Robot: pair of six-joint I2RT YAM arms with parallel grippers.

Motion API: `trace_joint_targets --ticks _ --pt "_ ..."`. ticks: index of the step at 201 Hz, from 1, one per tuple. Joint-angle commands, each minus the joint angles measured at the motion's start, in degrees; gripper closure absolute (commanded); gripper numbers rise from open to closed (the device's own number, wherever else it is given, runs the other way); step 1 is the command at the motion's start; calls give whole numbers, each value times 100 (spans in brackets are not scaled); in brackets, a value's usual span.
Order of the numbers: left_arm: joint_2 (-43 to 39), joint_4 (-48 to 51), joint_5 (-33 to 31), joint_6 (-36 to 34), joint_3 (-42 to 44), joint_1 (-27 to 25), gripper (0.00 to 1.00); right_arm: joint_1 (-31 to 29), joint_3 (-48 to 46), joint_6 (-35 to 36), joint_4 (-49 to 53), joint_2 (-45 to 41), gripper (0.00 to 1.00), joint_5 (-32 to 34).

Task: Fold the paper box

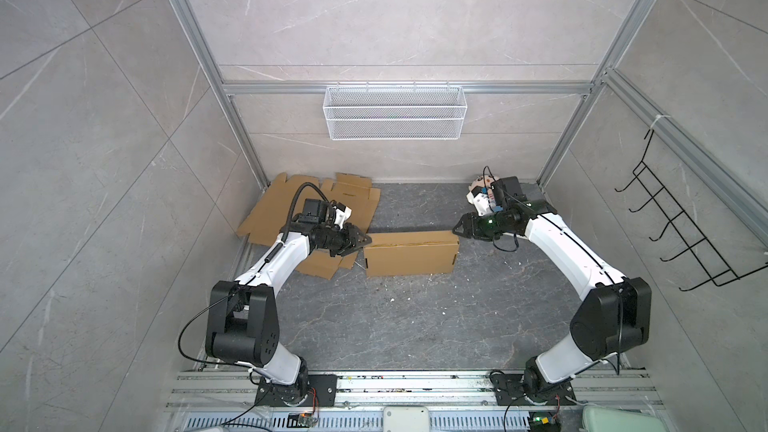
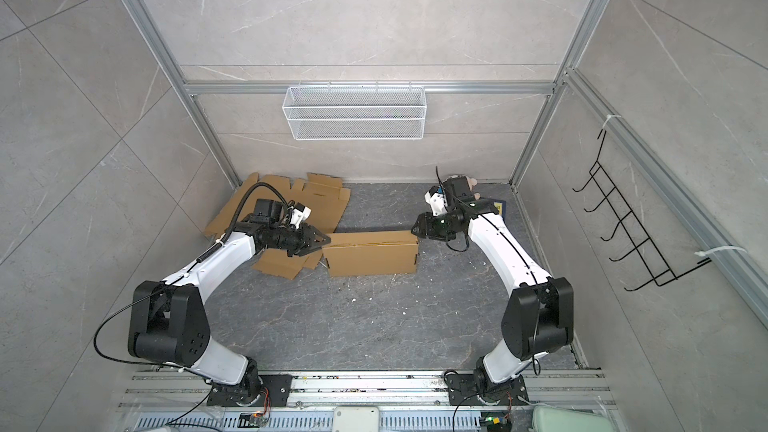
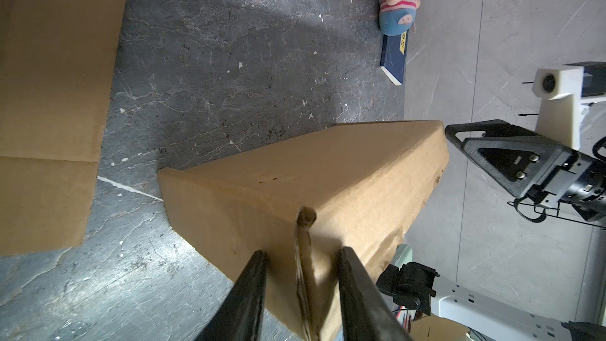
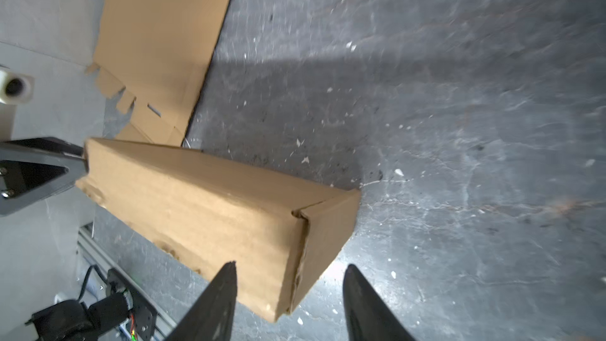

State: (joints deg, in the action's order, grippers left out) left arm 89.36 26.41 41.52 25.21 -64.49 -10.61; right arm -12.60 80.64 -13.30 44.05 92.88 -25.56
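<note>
Left gripper (image 1: 362, 241), jaws partly apart, straddled the seam at the 9 o'clock end of the paper box (image 1: 409, 255), pinching nothing. That box lay closed on the dark floor (image 1: 415, 317) near the middle, with flat cardboard sheets (image 1: 270, 214) at its 10 o'clock. Right gripper (image 1: 456, 229) stood half open at the box's 2 o'clock corner; whether it touched could not be told.

Box: your brown cardboard box (image 1: 409, 257), folded closed, long.
Pose: flat on one long face.
Place: you find it central on the tabletop (image 1: 415, 326), toward the back.
</note>
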Motion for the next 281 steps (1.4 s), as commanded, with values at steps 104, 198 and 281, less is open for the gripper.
trace_joint_targets --ticks 104,198,281 --pt "-875 319 -378 -35 738 -982 59 171 -1232 26 568 -791 56 434" --pt "-1767 593 105 -81 1099 -1351 32 283 -2382 -614 539 -1948 33 439" --pt "641 -295 -1675 -1308 -646 -1277 24 -803 -4163 -3508 -1831 -2139 33 164"
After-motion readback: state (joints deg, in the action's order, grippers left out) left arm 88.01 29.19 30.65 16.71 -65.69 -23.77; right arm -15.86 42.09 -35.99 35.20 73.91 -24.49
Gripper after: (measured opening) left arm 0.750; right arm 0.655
